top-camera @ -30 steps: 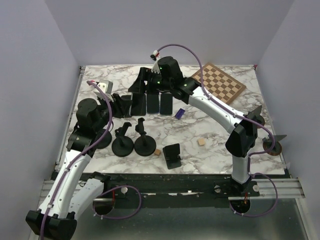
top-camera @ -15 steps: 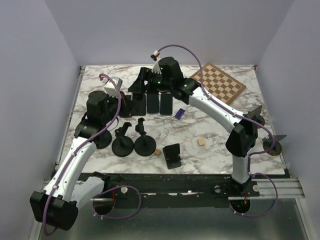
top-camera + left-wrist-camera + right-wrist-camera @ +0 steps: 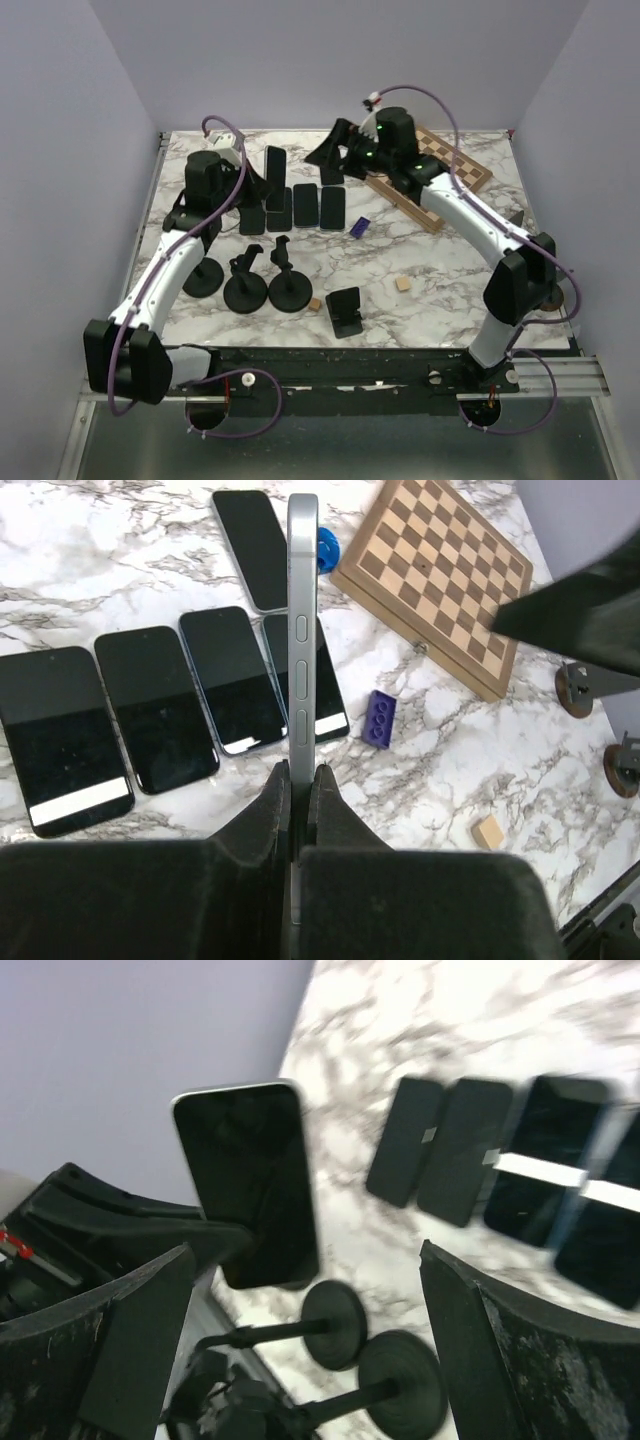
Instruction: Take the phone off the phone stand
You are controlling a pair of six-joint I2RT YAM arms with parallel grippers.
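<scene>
The phone (image 3: 302,630) stood on edge, upright and off the desk (image 3: 440,260), its lower end pinched between the two fingers of the left end effector (image 3: 300,773), which was closed on it. In the left wrist view the phone ran straight up from the fingers, side buttons facing the camera. In the top view it hung over the far left part of the desk, behind a row of four phones (image 3: 292,208) lying flat side by side with screens up. A fifth flat phone (image 3: 255,545) lay further back, with a small blue thing (image 3: 327,550) showing just past the held phone's edge. The right end effector (image 3: 328,145) hovered near the held phone on its right, jaws spread wide and gripping nothing. Its wrist view looked between its own fingers at the phone's dark screen and the left end effector clamped below it, though much of that view was blurred. Three round-based stands (image 3: 245,291) stood together toward the front left, well apart from the held phone. A black folding stand (image 3: 345,312) sat near them to the right, with a small wooden cube (image 3: 314,303) between. A purple brick (image 3: 362,226) lay just right of the phone row, a second wooden cube (image 3: 403,284) lay nearer the front, and a chessboard (image 3: 450,170) lay at the far right under the right arm.
</scene>
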